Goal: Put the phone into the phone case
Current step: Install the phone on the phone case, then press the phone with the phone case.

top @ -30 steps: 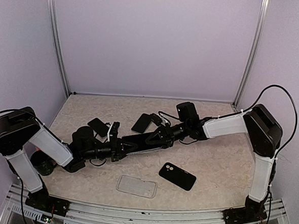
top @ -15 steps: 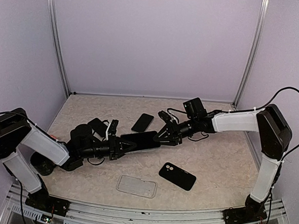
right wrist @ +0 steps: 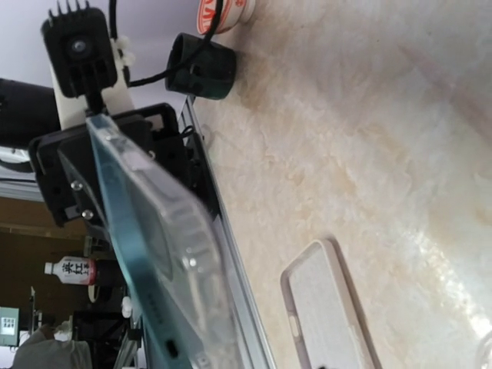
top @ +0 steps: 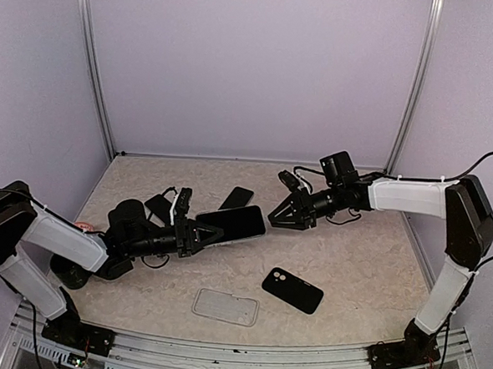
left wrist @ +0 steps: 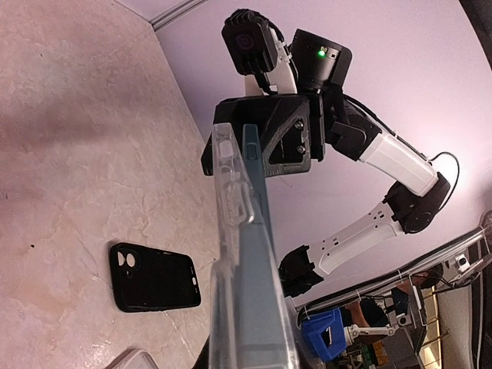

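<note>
Moved since earlier: we are seeing the right gripper (top: 278, 216) drawn back toward the right rear, away from the phone (top: 232, 223), whose far end it was meeting a second ago.
Left gripper: we are watching the left gripper (top: 195, 231) clamping narrowly on the phone's near end and holding it off the table (top: 351, 258), with the phone slanting up toward the right.
Right gripper: its jaws are standing parted, and we are seeing nothing between them.
Phone relative to right gripper: the phone's far end is pointing at the fingertips and sitting just beside them; we are not making out whether they touch.
Case on phone: in both wrist views we are seeing a clear case (left wrist: 229, 192) wrapping around the phone's edge.
Lying on the table: a black case (top: 293, 290) is resting flat, well apart from the right gripper and nearer the front. A second clear case (top: 225, 307) is lying flat close to the front edge, under the held phone.
</note>
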`<state>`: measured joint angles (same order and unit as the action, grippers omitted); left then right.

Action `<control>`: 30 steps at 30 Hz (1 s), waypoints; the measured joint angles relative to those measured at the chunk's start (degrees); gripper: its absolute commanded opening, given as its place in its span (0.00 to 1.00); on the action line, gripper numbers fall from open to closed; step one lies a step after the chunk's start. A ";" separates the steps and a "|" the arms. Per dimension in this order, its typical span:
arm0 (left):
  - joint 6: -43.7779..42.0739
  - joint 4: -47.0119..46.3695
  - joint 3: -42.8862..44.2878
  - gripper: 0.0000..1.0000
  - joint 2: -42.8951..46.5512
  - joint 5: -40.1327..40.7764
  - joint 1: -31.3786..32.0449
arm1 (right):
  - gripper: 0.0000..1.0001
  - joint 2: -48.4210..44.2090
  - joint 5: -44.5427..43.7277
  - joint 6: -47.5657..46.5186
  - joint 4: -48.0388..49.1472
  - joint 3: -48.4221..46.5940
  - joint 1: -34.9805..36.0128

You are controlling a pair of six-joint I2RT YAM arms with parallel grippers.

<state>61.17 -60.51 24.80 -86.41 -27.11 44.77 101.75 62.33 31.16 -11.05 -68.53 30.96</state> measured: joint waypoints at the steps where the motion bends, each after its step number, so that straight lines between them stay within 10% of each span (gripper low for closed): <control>1: -0.17 -0.04 0.00 0.00 0.07 -0.22 0.00 | 0.38 -0.22 -0.09 -0.26 -0.26 0.11 -0.15; 12: -1.22 -4.00 0.24 0.00 0.09 -4.90 0.13 | 0.39 -2.38 4.87 2.91 7.91 5.11 -0.37; 30: -1.14 -7.21 1.49 0.00 -0.20 -7.02 0.74 | 0.62 -3.28 14.67 33.03 55.32 16.44 0.68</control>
<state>60.03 -67.72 26.28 -86.61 -34.13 45.52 98.48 76.99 64.18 44.27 -52.10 31.64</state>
